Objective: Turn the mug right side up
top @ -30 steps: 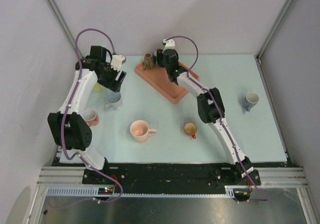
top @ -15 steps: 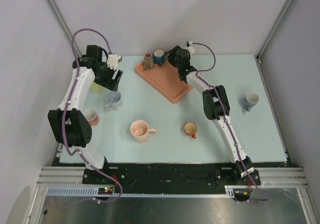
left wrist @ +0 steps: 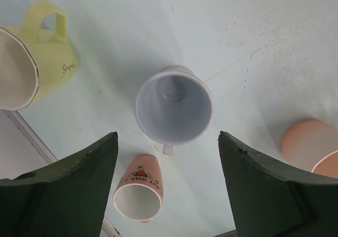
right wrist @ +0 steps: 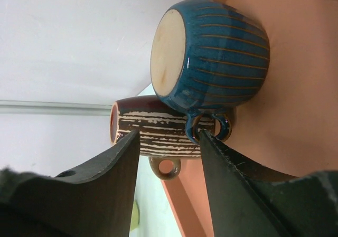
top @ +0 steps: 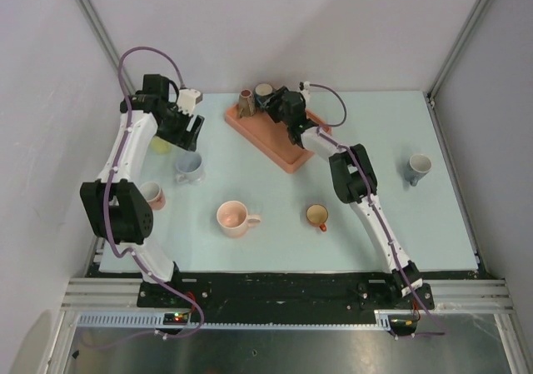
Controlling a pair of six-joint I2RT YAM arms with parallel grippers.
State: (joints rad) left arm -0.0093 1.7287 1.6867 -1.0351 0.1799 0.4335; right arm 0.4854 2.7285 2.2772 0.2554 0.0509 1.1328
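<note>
A blue striped mug [right wrist: 211, 63] stands upside down on the orange tray [right wrist: 296, 115], its cream base showing and its handle toward me. It also shows in the top view [top: 265, 92] at the tray's [top: 287, 153] far corner. A brown striped mug [right wrist: 153, 134] stands next to it, opening up, and shows in the top view [top: 247, 102]. My right gripper [right wrist: 169, 136] is open and empty, its jaws just short of the blue mug's handle; in the top view it [top: 277, 104] is right of that mug. My left gripper [left wrist: 167, 139] is open and empty above a lavender mug [left wrist: 174, 107].
Near the left gripper [top: 185, 131] are a yellow mug [top: 161, 145], the lavender mug [top: 189, 167] and a pink mug [top: 151, 195]. A peach mug [top: 235, 218], a small orange mug [top: 317, 216] and a grey-blue mug [top: 418, 168] stand on the table.
My right wrist swung right off the tray's corner, uncovering the blue mug, then came back toward it. The left arm barely moved.
</note>
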